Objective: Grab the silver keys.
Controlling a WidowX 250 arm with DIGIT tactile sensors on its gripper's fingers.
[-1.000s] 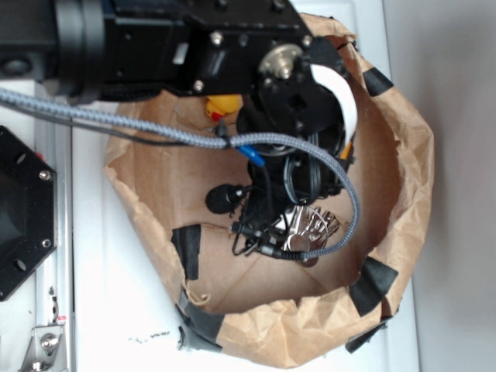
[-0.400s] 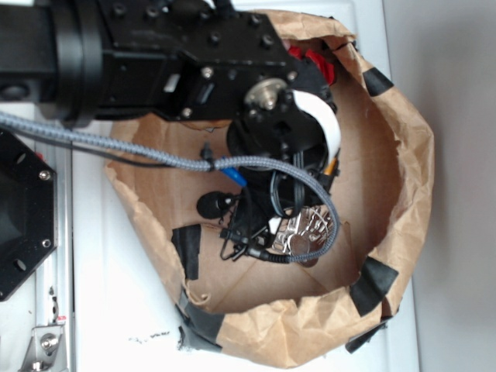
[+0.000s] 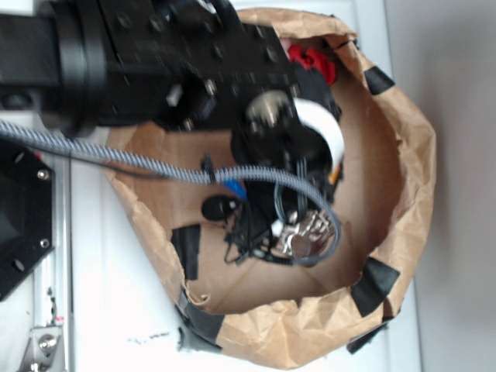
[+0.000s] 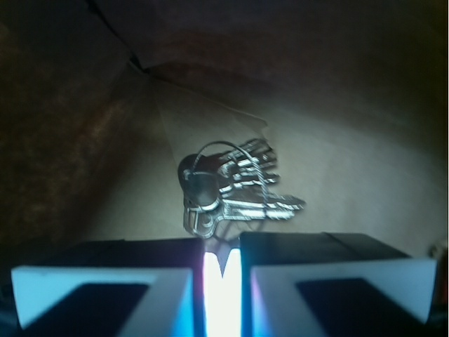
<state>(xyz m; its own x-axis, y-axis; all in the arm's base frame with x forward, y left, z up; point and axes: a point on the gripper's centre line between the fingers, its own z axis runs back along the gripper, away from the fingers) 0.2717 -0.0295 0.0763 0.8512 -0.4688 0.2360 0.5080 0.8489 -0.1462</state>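
Note:
The silver keys (image 4: 231, 186) are a small fanned bunch on a thin wire ring, just beyond my fingertips. No part of the bunch reaches down into the narrow slit between the jaws. My gripper (image 4: 222, 247) is nearly shut. From the exterior view, the gripper (image 3: 291, 226) points down into the brown paper bag (image 3: 403, 178). The keys (image 3: 308, 231) glint beneath the black wrist, partly hidden by a braided cable (image 3: 155, 167).
A red object (image 3: 311, 62) lies at the bag's back rim. A black round object (image 3: 219, 207) and a tangle of black wires (image 3: 248, 244) lie left of the keys. Black tape patches (image 3: 186, 249) dot the bag. The bag's walls rise all round.
The arm has shifted left and to the front over the bag, covering a yellow object and uncovering the red one. The keys have stayed in about the same spot.

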